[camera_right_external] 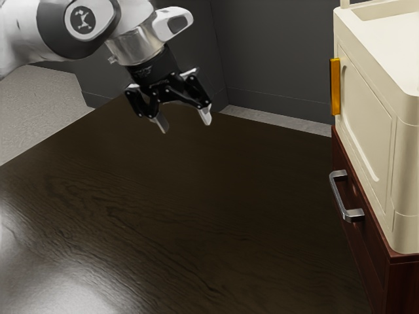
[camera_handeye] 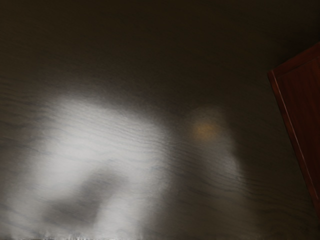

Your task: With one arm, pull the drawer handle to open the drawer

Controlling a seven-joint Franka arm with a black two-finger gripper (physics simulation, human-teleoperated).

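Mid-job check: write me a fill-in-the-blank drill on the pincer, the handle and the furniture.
The black two-finger pincer is ____, its fingers apart with nothing between them.
The cream boxy unit stands ____ the dark red wooden cabinet.
The upright orange strip sits ____ than the silver metal bar handle.
The pincer is ____ touching that handle.

Missing words: open; on top of; higher; not.
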